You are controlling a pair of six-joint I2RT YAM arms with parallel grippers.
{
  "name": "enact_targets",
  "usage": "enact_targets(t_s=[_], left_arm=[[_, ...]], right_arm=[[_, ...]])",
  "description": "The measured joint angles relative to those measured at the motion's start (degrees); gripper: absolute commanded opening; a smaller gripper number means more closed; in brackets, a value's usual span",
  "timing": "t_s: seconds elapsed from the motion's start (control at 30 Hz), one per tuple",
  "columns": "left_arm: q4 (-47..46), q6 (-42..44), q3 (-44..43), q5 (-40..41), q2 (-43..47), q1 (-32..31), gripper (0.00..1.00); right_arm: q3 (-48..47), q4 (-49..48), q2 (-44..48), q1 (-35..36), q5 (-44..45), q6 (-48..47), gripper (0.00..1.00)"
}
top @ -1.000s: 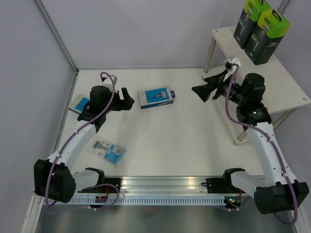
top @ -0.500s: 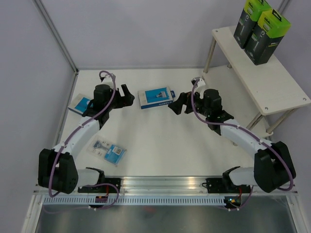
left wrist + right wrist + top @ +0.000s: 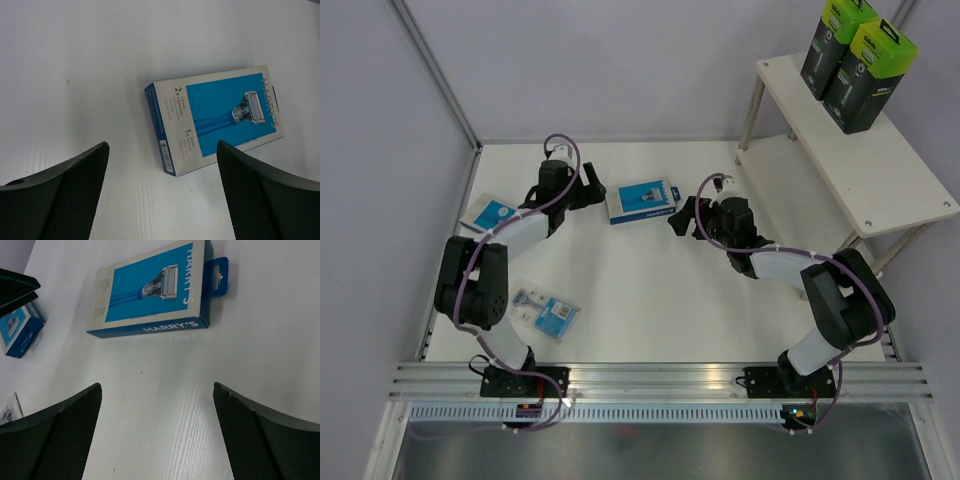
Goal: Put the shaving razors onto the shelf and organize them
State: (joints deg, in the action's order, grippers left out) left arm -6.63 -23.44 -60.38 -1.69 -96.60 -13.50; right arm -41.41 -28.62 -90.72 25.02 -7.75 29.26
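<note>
A flat blue-and-white razor box [image 3: 642, 201] lies on the table between my two grippers; it shows in the left wrist view [image 3: 215, 119] and the right wrist view [image 3: 150, 292]. My left gripper [image 3: 590, 190] is open and empty just left of it. My right gripper [image 3: 682, 215] is open and empty just right of it. A second blue-and-white box [image 3: 492, 214] lies at the far left, also in the right wrist view [image 3: 17, 330]. A clear blister pack [image 3: 546, 311] lies near the front left. Two black boxes with lime-green tops [image 3: 855, 62] stand on the shelf's [image 3: 880, 170] top board.
The shelf's silver legs [image 3: 751, 115] stand at the table's right side, with a lower board [image 3: 790, 180] beneath the top one. A grey wall and corner post [image 3: 435, 75] bound the left. A metal rail [image 3: 650, 385] runs along the near edge.
My right arm swung down from near the shelf to the table beside the middle box. My left gripper moved right and farther back toward the same box.
</note>
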Motion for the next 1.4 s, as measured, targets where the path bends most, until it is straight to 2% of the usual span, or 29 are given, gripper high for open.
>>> enact_targets(t_s=[0.13, 0.27, 0.43, 0.67, 0.8, 0.93, 1.2, 1.4], left_arm=[[-2.7, -0.6, -2.8, -2.9, -5.3, 0.0, 0.89], [-4.3, -0.7, -2.9, -4.5, -7.2, 0.0, 0.87], [-5.0, -0.7, -3.0, -4.7, -7.9, 0.0, 0.87], [-5.1, -0.7, -3.8, -4.8, -8.0, 0.0, 0.87], [-4.5, -0.7, -5.3, -5.5, -8.8, 0.0, 0.87], [-3.6, -0.7, -6.6, -6.6, -9.2, 0.0, 0.87], [-2.1, -0.6, -9.9, -8.2, -11.5, 0.0, 0.87], [-1.0, -0.4, -10.8, -9.6, -12.8, 0.0, 0.87]], right_arm=[[-1.7, -2.0, -4.8, 0.0, 6.4, 3.5, 0.95], [-5.5, -3.7, -8.8, 0.0, 12.3, 8.0, 0.79], [-10.3, -7.2, -14.1, -0.1, 17.4, 14.2, 0.71], [-19.2, -4.7, -23.6, -0.6, 20.6, 19.9, 0.66], [-21.1, -2.8, -25.4, -0.9, 22.4, 21.0, 0.63], [-23.9, -0.6, -27.0, -1.9, 22.7, 21.9, 0.59], [-27.8, 0.9, -31.4, -3.0, 18.5, 23.6, 0.61], [-28.8, 1.0, -33.3, -2.9, 15.0, 24.0, 0.59]])
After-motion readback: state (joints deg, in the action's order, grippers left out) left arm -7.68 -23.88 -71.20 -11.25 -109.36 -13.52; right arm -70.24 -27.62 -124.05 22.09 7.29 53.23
